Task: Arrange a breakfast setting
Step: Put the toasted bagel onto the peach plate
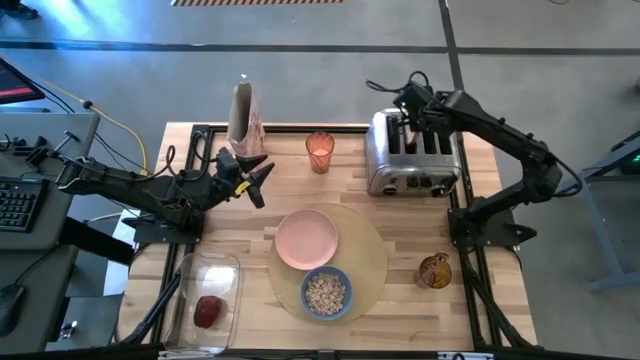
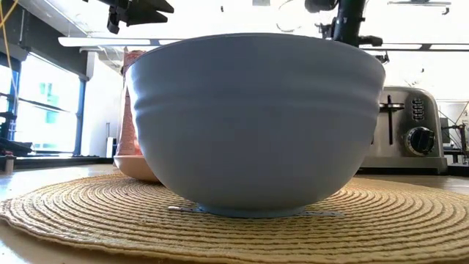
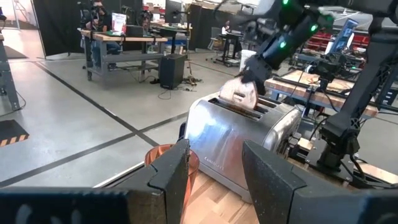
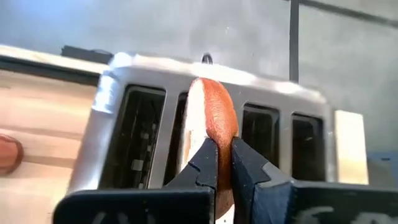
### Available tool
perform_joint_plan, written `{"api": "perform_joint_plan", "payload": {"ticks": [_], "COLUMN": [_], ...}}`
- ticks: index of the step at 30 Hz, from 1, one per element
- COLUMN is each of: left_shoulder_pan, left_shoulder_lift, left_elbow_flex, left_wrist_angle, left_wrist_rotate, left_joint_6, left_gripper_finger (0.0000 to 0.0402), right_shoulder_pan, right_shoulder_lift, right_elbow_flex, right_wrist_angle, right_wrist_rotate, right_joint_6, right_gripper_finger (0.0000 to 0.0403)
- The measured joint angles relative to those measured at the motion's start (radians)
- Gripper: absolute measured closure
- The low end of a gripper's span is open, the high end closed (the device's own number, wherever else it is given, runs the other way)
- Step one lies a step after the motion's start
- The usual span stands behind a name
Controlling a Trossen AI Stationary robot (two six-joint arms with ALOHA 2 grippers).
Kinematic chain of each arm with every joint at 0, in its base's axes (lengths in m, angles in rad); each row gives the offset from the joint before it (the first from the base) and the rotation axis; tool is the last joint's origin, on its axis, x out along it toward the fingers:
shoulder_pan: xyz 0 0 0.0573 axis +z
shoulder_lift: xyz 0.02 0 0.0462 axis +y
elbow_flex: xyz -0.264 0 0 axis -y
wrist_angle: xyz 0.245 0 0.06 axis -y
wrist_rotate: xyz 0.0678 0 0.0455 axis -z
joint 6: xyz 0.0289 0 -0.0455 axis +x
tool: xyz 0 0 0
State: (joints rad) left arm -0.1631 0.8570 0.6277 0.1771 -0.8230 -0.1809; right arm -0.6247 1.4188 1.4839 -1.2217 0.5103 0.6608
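The blue bowl of cereal and the pink plate sit on the placemat. Farther back, the right gripper is clenched on the bagel half over the toaster — likely lifting it out; next it needs carrying to the plate. The left gripper hovers released. No spoon is visible — possibly hidden.

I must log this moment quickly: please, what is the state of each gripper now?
Left gripper: open, holding nothing, near the orange tumbler.
Right gripper: closed on the bagel half, above the toaster.
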Motion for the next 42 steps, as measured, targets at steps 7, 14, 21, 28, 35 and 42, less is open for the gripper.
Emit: {"api": "perform_joint_plan", "payload": {"ticks": [7, 14, 21, 28, 35, 42], "left_shoulder_pan": [0.000, 0.000, 0.000, 0.000, 0.000, 0.000], "left_shoulder_lift": [0.000, 0.000, 0.000, 0.000, 0.000, 0.000], "left_elbow_flex": [0.000, 0.000, 0.000, 0.000, 0.000, 0.000], "left_wrist_angle": [-0.001, -0.001, -0.001, -0.001, 0.005, 0.009], "left_wrist_rotate": [0.000, -0.002, -0.011, -0.009, 0.012, 0.085], "left_joint_6": [0.001, 0.001, 0.001, 0.000, -0.001, -0.078], "left_gripper_finger": [0.0264, 0.0264, 0.0264, 0.0264, 0.0264, 0.0264], "right_shoulder_pan": [0.004, 0.029, 0.096, 0.222, 0.373, 0.499], "right_shoulder_lift": [-0.001, -0.001, -0.001, -0.007, -0.007, -0.007], "right_elbow_flex": [0.150, 0.301, 0.420, 0.449, 0.449, 0.449], "right_wrist_angle": [-0.068, -0.167, -0.244, -0.246, -0.198, -0.121], "right_wrist_rotate": [0.004, -0.003, -0.052, -0.127, -0.142, -0.148], "right_joint_6": [-0.039, -0.066, -0.067, -0.053, -0.012, -0.017], "right_gripper_finger": [0.0403, 0.0403, 0.0403, 0.0403, 0.0403, 0.0403]}}
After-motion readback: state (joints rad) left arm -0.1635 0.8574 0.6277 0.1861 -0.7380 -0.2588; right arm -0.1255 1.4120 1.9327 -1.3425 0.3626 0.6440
